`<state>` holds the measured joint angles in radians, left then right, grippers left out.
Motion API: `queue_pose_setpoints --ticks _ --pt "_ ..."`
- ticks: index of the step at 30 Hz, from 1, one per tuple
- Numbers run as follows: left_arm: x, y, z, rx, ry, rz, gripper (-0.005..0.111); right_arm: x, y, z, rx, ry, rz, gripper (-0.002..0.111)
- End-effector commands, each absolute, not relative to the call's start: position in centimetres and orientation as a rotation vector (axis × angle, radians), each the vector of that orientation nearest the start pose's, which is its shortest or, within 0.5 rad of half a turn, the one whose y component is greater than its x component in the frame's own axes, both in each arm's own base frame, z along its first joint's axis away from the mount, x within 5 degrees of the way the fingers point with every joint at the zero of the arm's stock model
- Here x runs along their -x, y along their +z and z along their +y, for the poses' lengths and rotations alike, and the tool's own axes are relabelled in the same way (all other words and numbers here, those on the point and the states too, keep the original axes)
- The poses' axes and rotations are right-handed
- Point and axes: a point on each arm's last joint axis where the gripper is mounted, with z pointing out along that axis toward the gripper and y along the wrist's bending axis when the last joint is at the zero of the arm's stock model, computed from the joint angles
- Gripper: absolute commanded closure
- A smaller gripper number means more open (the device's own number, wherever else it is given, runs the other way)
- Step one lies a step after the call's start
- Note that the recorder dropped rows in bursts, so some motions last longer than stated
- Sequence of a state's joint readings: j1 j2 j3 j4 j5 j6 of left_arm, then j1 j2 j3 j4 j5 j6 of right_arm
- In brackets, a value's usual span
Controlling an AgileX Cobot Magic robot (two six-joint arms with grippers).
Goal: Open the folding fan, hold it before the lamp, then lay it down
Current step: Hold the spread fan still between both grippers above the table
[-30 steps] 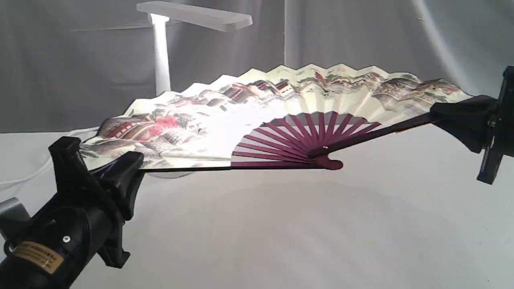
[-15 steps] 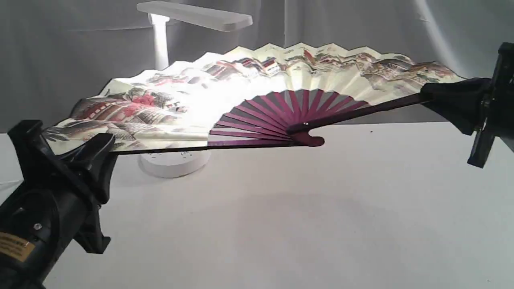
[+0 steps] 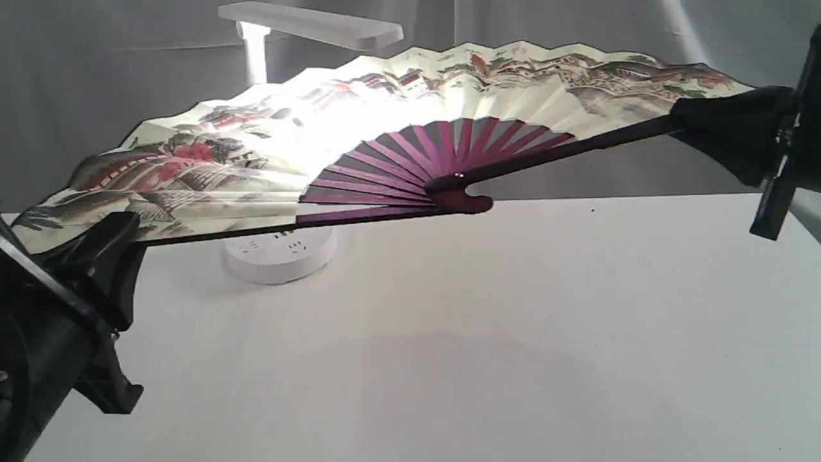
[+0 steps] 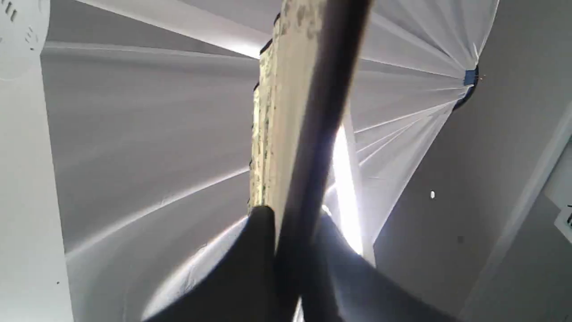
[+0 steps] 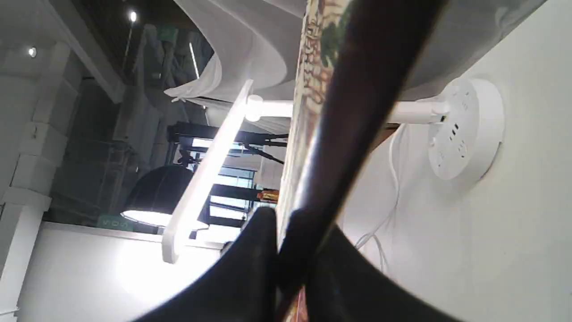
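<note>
The folding fan (image 3: pixel 359 122) is spread wide open in the air, its maroon ribs (image 3: pixel 410 176) meeting at the pivot above the white table (image 3: pixel 487 359). My left gripper (image 3: pixel 106 240) is shut on the fan's left outer rib (image 4: pixel 313 147). My right gripper (image 3: pixel 699 119) is shut on its right outer rib (image 5: pixel 357 116). The lamp (image 3: pixel 308 24) stands behind the fan: its lit head shows above the leaf, its round base (image 3: pixel 279 255) below it, and the stem is mostly hidden. The leaf glows bright under the lamp head. The lamp base (image 5: pixel 464 127) and glowing head (image 5: pixel 201 179) show in the right wrist view.
Grey cloth (image 3: pixel 115 96) hangs as a backdrop behind the table. The lamp's white cord (image 5: pixel 389 188) trails from the base along the table. The table's far edge (image 3: pixel 641 196) runs just under the fan's right half.
Both grippers have lifted the open fan up and slightly leftward. The leaf now covers most of the lamp's stem, and the lamp's base shows beneath it.
</note>
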<state>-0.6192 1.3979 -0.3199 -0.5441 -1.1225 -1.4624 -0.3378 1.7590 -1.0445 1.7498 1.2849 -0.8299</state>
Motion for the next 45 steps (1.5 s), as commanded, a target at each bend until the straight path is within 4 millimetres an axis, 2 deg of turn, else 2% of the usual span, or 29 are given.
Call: queue_pose_setpoints --ticks 1,10,21,45 --pt "-20.6 22.8 -7.7 1.336 -1.486 0.918 0.107 -34.8 26.1 -3.6 -0.507 1.617 1.865 0.108" --pt "-20.4 23.3 -7.6 1.322 -1.507 0.903 0.107 -34.9 26.1 -1.5 -0.457 1.657 1.897 0.108" --pt "-19.2 22.4 -6.6 1.349 -1.479 0.912 0.107 -34.9 26.1 -1.7 -0.461 1.653 1.894 0.108" --pt "-19.2 22.5 -6.9 1.329 -1.498 0.930 0.107 -34.9 26.1 -1.7 -0.454 1.649 1.893 0.108"
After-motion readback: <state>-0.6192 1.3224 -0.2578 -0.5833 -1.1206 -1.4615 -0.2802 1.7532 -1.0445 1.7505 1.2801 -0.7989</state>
